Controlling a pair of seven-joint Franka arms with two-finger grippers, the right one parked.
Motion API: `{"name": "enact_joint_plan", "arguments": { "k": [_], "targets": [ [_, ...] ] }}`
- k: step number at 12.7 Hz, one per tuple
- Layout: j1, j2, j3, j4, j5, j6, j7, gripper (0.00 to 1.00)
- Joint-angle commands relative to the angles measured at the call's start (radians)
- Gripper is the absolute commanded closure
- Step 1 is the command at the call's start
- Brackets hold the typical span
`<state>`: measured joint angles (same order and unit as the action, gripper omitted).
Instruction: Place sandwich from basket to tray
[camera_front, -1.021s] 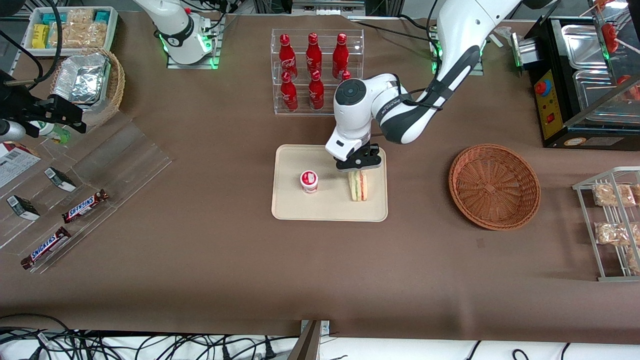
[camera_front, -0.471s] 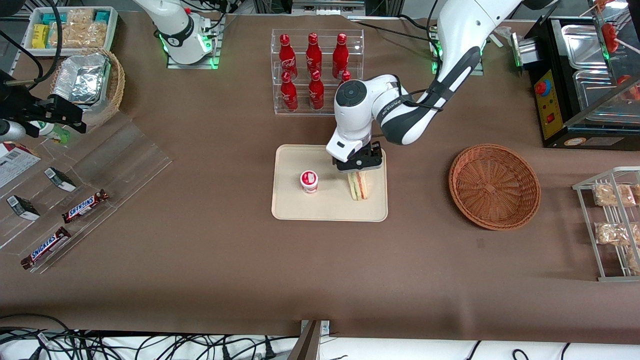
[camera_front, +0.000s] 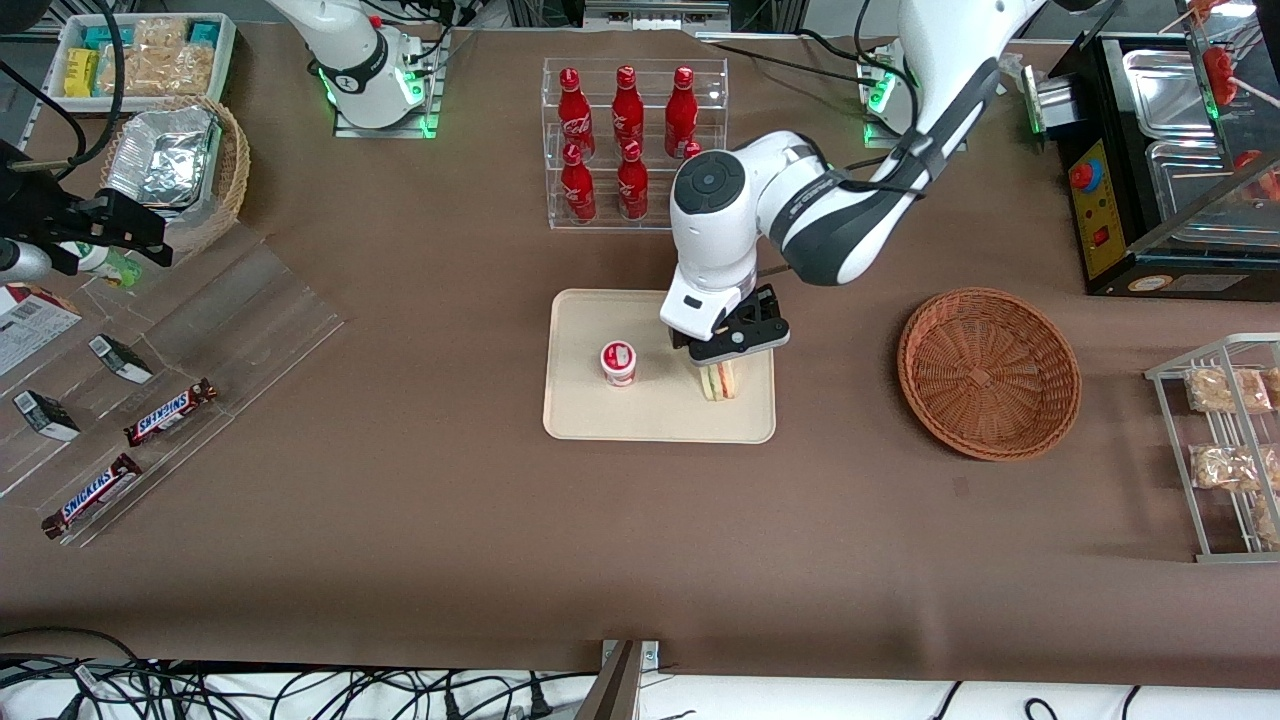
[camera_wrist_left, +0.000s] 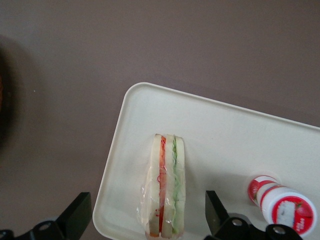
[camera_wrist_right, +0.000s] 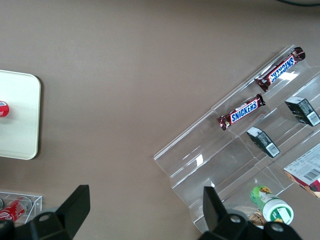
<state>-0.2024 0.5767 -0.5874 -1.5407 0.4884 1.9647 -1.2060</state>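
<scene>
The sandwich (camera_front: 717, 382) stands on its edge on the cream tray (camera_front: 600, 415), at the side of the tray toward the working arm's end. The wrist view shows its red, white and green layers (camera_wrist_left: 165, 185) under clear wrap, on the tray (camera_wrist_left: 225, 130). My left gripper (camera_front: 727, 356) hovers well above the sandwich. It is open, and its fingers (camera_wrist_left: 77, 212) stand wide apart without touching the sandwich. The reddish-brown basket (camera_front: 988, 372) lies empty toward the working arm's end.
A small white cup with a red lid (camera_front: 618, 362) stands on the tray beside the sandwich. A clear rack of red bottles (camera_front: 625, 140) stands farther from the camera. A wire rack with snack packets (camera_front: 1225, 445) and a black appliance (camera_front: 1150, 170) flank the basket.
My gripper has risen and shifted slightly nearer the camera. The sandwich stays standing on the tray in the same spot.
</scene>
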Motion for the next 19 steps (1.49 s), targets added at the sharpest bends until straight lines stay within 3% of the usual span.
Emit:
{"name": "enact_joint_plan", "arguments": {
  "k": [1, 7, 11, 15, 19],
  "targets": [
    [0.004, 0.0, -0.009, 0.135, -0.073, -0.139, 0.091, 0.0],
    [0.156, -0.028, -0.011, 0.226, -0.135, -0.245, 0.274, 0.0],
    [0.267, -0.028, 0.02, 0.312, -0.267, -0.329, 0.624, 0.0],
    [0.255, -0.032, 0.214, 0.369, -0.376, -0.395, 0.894, 0.0],
    [0.224, -0.047, 0.389, 0.367, -0.428, -0.409, 1.112, 0.0]
  ]
}}
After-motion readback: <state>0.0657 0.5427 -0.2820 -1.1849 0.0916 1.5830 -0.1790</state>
